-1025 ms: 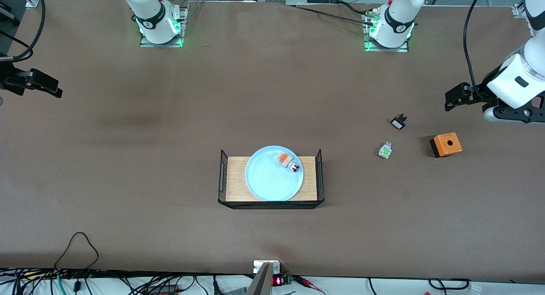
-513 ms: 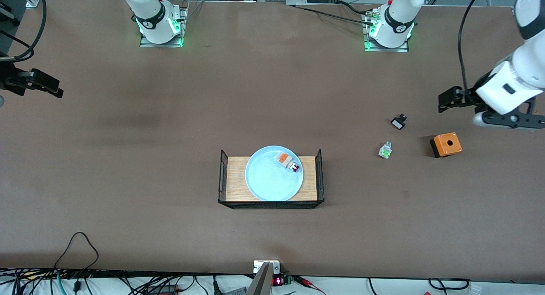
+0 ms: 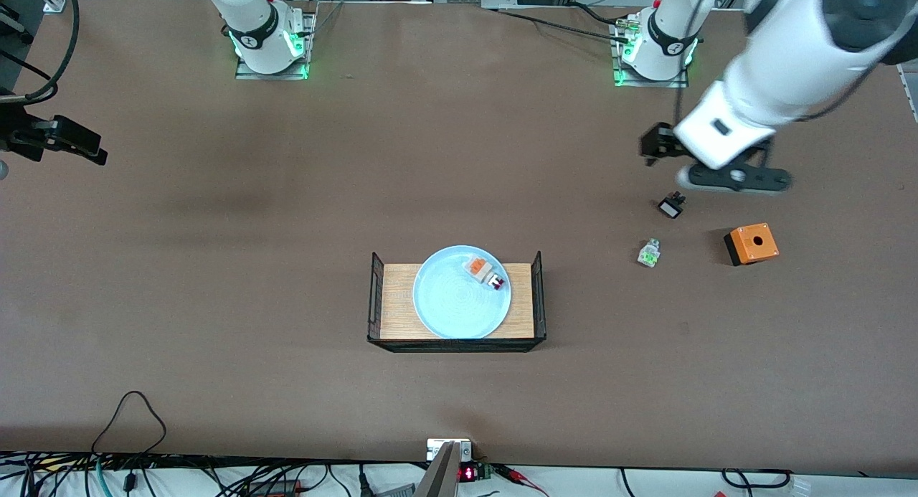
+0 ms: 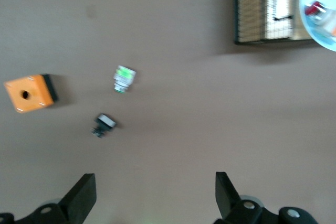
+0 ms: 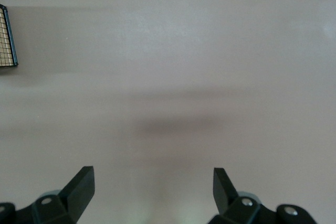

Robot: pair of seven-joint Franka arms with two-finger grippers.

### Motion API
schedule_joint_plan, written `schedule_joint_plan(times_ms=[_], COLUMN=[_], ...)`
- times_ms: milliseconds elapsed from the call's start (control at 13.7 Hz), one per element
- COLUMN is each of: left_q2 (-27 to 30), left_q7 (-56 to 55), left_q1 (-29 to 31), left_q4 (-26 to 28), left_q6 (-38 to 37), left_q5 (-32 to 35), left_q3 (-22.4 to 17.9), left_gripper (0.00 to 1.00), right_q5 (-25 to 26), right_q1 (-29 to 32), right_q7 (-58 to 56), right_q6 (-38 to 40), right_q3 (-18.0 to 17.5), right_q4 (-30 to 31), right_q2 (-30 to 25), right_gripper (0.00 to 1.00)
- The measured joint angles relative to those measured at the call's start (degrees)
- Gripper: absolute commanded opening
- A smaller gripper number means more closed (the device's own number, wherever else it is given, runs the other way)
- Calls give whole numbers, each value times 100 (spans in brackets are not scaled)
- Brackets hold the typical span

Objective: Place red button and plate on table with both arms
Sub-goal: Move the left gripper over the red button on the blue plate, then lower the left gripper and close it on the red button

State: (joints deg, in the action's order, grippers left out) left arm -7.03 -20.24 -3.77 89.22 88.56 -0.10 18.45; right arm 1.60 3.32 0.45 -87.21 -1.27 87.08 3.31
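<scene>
Your left gripper (image 3: 654,147) hangs open over the table (image 3: 215,267); button (image 3: 488,273) at plate's (image 3: 452,307) one o'clock; right gripper (image 5: 152,190) waits open.

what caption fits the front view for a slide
Round light blue plate carrying the small red button sits on a wooden tray; left gripper hovers above the brown table.

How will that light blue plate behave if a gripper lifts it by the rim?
The plate looks rigid, so it probably won't flex. Its glossy, shallow rim may slip between fingers. The red button lies loose on it and would likely slide if the plate tilts.
</scene>
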Motion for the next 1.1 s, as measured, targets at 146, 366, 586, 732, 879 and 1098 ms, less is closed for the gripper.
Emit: schedule_joint_plan(times_ms=[146, 366, 586, 732, 879, 1098], left_q2=[-184, -766, -1691, -2299, -2679, -2825], left_q7=[-674, -1901, -3095, -3508, -3595, -3773], left_q1=[-18, -176, -573, -660, -669, -671], left_q4=[-14, -468, -1232, -1512, -1651, -1748], left_q6=[18, 192, 938, 1802, 2295, 2604], left_q5=[0, -7, -8, -8, 10, 224], left_q3=[452, 929, 972, 968, 961, 952], left_gripper=[100, 100, 100, 100, 100, 100], right_q5=[0, 0, 0, 0, 0, 0], right_q1=[1, 0, 1, 2, 2, 2], right_q7=[0, 0, 0, 0, 0, 0], right_q6=[0, 0, -1, -1, -1, -1], right_q3=[0, 0, 0, 0, 0, 0], right_q4=[-1, -4, -7, -8, -8, -7], right_q2=[0, 0, 1, 1, 1, 1], right_gripper=[100, 100, 100, 100, 100, 100])
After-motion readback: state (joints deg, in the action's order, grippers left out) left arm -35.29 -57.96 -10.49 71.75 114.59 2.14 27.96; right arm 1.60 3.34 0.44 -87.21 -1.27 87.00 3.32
